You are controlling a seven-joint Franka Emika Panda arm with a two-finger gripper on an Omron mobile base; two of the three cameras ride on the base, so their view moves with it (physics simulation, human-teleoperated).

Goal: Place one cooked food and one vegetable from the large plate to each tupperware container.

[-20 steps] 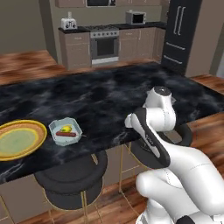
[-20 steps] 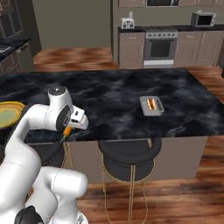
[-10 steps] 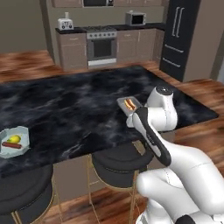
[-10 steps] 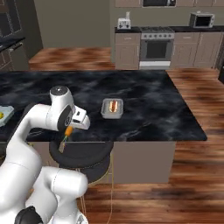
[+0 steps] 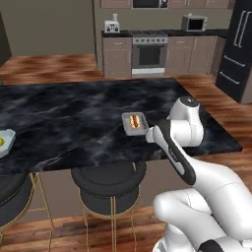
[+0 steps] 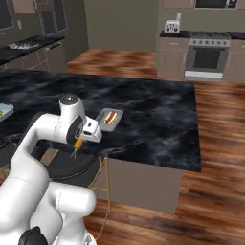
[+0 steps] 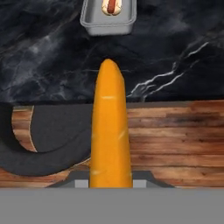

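My gripper (image 6: 78,142) is shut on an orange carrot (image 7: 110,127), which is held tip-forward just off the counter's front edge, above the stool and wood floor. A grey tupperware container (image 5: 129,131) with a hot dog (image 5: 134,121) in it sits on the black marble counter near that edge, close ahead of the hand. In the hand view this container (image 7: 108,24) lies beyond the carrot's tip. A second container (image 5: 4,141) holding something yellow shows at the far left edge. The large plate is out of view.
The black marble island counter (image 5: 74,118) ends to the right of the arm. Two round black stools (image 5: 108,179) stand under its front edge. The stove and cabinets (image 5: 147,49) lie across the wood floor at the back.
The base has driven right along the counter, so the things on it slid left. The plate has left the views and the hot-dog container now lies before the arm. The carrot stays gripped.
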